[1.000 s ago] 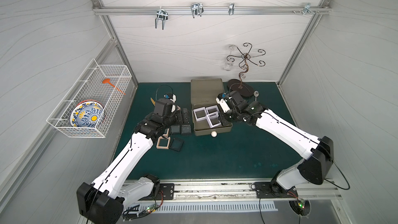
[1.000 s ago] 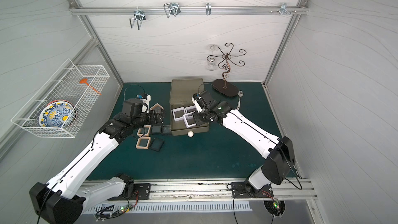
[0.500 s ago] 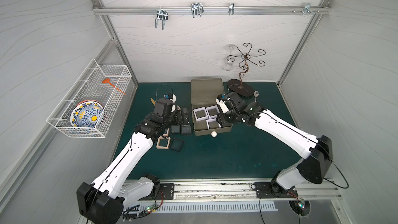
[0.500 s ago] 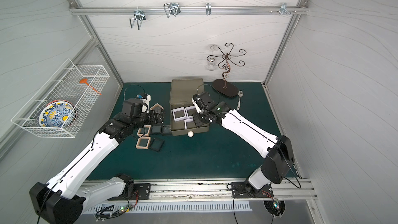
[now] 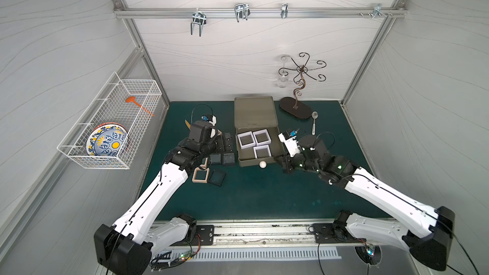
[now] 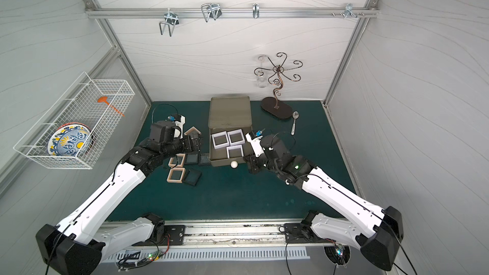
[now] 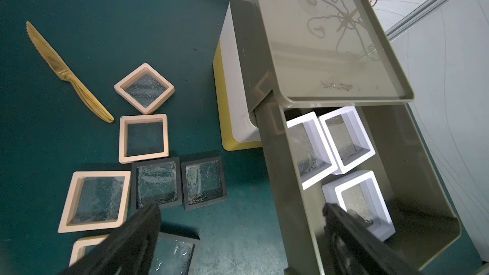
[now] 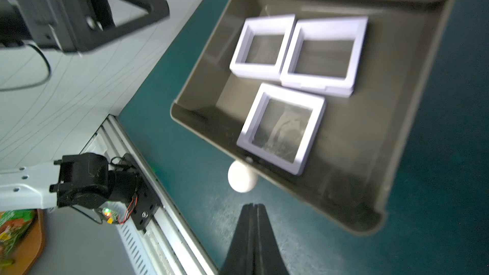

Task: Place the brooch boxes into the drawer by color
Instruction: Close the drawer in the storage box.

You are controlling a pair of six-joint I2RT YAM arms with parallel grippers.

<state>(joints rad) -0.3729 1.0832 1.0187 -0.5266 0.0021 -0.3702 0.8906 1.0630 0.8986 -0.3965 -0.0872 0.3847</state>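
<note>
Withdrawal is the change. A second ago the right gripper hung over the right edge of the open drawer. Now it has pulled back past the drawer's front right corner, low over the bench and just beside the ball knob. Its fingers are pressed together and hold nothing.

Three white brooch boxes lie flat in the drawer's olive top tier, though the front one sat askew a second ago. The white set therefore looks delivered, and the arm is clear of it. Closed fingers next to the knob suggest the next job may be pushing this tier home, though that is only a guess.

The left gripper has not stirred. It hangs at the drawer's left wall with its fingers spread wide and empty. The beige boxes and black boxes wait on the bench on that side of the drawer. Those two colours remain to be sorted, presumably into the lower tiers.
</note>
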